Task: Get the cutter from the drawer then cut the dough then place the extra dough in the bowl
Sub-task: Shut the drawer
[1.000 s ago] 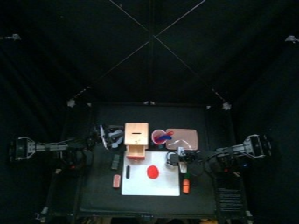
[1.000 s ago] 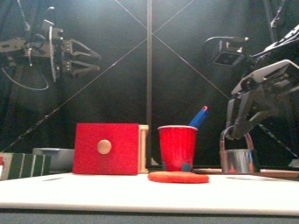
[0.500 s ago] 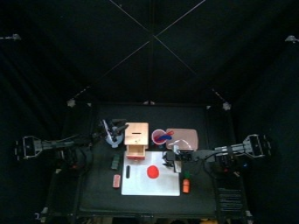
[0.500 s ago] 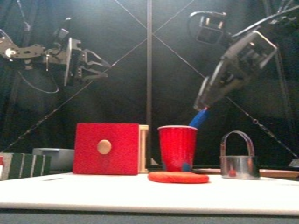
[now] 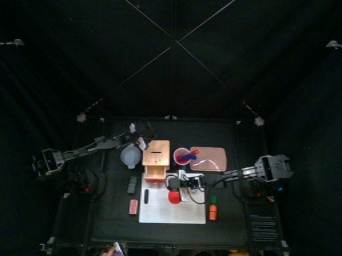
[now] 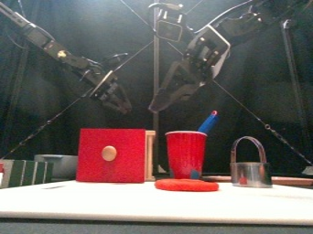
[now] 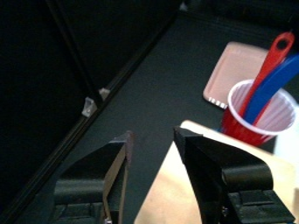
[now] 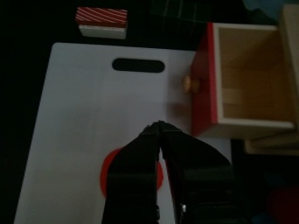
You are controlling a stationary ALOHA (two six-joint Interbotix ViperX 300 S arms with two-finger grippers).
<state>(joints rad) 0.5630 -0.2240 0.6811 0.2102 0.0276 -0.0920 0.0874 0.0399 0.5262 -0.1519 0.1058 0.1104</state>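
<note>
Cutter (image 6: 250, 163) is out on the desk (image 5: 107, 225), upright with its wire handle up, right of the cup (image 6: 186, 154) and clear of both hands. I can't tell whether it sits on the board (image 8: 82, 105) or just off its right edge. Dough (image 6: 186, 185) lies flat on the board in front of the cup, a whole red disc, apart from the cutter. Right hand (image 8: 158, 131) is closed on nothing, jaws pressed together. It hangs over the board, and its own camera puts the tips between the dough and the drawer (image 8: 246, 79). Drawer stands pulled out of the box (image 5: 158, 158), red front toward the board, pale wood showing inside. Left hand (image 7: 155, 138) is open and empty, jaws well apart, up over the back of the box near the bowl (image 5: 130, 155). Its camera shows the cup holding a blue knife (image 7: 267, 87) and a red knife (image 7: 281, 44), with the tray (image 7: 239, 74) just behind the cup. In the front view I see both hands high above the box and cup, touching nothing. Bowl sits left of the box, tray right of the cup. A red-striped toy (image 8: 103, 19) lies on the desk just off the end of the board that has the grip hole.
</note>
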